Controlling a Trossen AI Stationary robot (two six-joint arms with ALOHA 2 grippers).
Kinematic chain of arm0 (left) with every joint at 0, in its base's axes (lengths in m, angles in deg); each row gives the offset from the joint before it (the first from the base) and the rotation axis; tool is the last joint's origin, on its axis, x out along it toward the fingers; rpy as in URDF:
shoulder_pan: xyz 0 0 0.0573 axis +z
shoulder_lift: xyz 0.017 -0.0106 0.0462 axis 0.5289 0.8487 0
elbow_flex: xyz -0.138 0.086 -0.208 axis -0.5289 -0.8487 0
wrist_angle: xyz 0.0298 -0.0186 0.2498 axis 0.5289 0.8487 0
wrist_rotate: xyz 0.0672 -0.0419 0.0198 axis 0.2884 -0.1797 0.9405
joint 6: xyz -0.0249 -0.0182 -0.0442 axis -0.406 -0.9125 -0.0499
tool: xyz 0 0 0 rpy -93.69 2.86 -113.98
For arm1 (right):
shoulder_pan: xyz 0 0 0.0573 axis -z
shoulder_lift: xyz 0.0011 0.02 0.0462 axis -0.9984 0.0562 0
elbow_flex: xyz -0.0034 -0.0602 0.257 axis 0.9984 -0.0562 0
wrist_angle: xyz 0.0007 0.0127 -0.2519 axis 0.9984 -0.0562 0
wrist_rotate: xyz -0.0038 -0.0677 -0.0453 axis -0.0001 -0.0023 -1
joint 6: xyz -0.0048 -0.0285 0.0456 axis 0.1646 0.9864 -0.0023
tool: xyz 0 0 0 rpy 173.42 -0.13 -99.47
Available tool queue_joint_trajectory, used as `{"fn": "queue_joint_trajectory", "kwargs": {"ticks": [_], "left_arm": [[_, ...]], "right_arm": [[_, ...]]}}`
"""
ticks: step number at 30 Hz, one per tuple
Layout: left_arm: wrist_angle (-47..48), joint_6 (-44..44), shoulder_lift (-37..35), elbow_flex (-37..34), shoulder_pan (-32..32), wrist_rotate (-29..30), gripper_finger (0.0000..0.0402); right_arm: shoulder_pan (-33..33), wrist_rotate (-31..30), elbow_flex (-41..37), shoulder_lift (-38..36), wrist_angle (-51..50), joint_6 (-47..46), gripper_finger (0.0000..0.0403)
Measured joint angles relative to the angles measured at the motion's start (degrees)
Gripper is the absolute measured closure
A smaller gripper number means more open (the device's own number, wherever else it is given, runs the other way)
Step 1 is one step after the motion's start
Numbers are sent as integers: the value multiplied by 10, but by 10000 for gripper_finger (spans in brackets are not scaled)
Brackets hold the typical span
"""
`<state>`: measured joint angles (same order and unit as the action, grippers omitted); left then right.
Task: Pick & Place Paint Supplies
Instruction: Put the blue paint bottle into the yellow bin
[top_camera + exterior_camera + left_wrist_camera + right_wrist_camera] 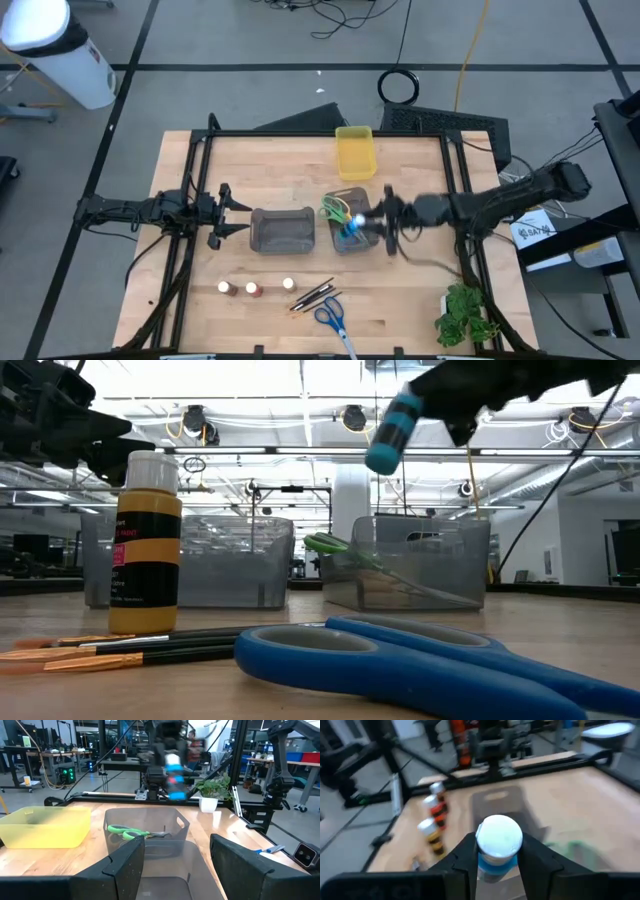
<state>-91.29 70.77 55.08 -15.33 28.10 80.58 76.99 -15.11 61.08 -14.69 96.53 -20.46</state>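
Gripping the blue pot [498,851], right tool [497,862] hovers over grey bin [352,243].

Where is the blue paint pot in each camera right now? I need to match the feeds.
High view: blue paint pot in the right hand, over the right grey bin.
Low view: upper centre, above that bin.
Left wrist view: top centre, blurred.
Right wrist view: centre, between the fingers.
Shared landmark: the green-handled scissors in that bin.

Both arms matte black, jointed tubular links, black cables trailing behind each gripper. Left gripper [236,215] and right gripper [498,865] have broad, flat black fingers.
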Motion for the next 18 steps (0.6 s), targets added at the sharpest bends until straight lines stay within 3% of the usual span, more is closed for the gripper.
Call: {"fn": "queue_joint_trajectory", "kwargs": {"ticks": [4, 8, 14, 18], "left_arm": [[0, 0, 0, 0, 0, 0, 165], [0, 0, 0, 0, 0, 0, 165], [0, 0, 0, 0, 0, 0, 165], [0, 0, 0, 0, 0, 0, 165]], "right_arm": [[128, 86, 6, -18, -22, 16, 305], [266, 178, 59, 9, -66, 42, 305], [451, 279, 212, 136, -154, 100, 305], [509, 322, 303, 255, -203, 134, 305]]}}
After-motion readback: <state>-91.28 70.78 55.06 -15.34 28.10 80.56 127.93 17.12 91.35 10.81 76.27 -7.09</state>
